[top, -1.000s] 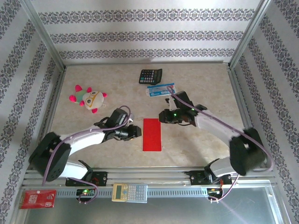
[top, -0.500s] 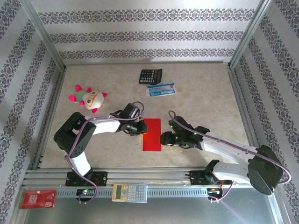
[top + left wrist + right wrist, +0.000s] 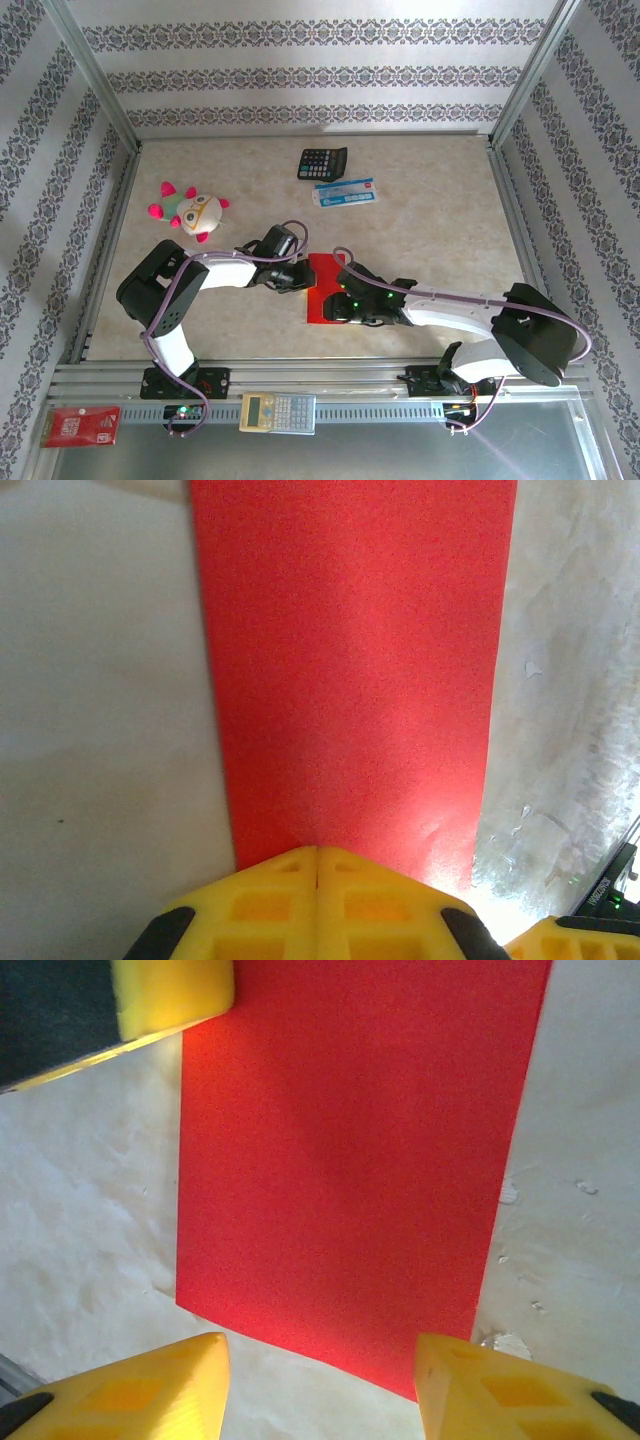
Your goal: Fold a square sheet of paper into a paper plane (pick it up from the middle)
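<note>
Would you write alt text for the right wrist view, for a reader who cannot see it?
A red paper rectangle lies flat on a beige table, seen from close above. The right gripper is open at its near edge, yellow fingertips apart to either side. The left gripper's fingertip shows at the paper's upper left edge.

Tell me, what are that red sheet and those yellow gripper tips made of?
The red sheet looks like thin matte paper: finely grainy, flat, with crisp straight edges. The right gripper has yellow fingers, seemingly moulded plastic or rubber, smooth with a slight sheen; which, I cannot tell.
</note>
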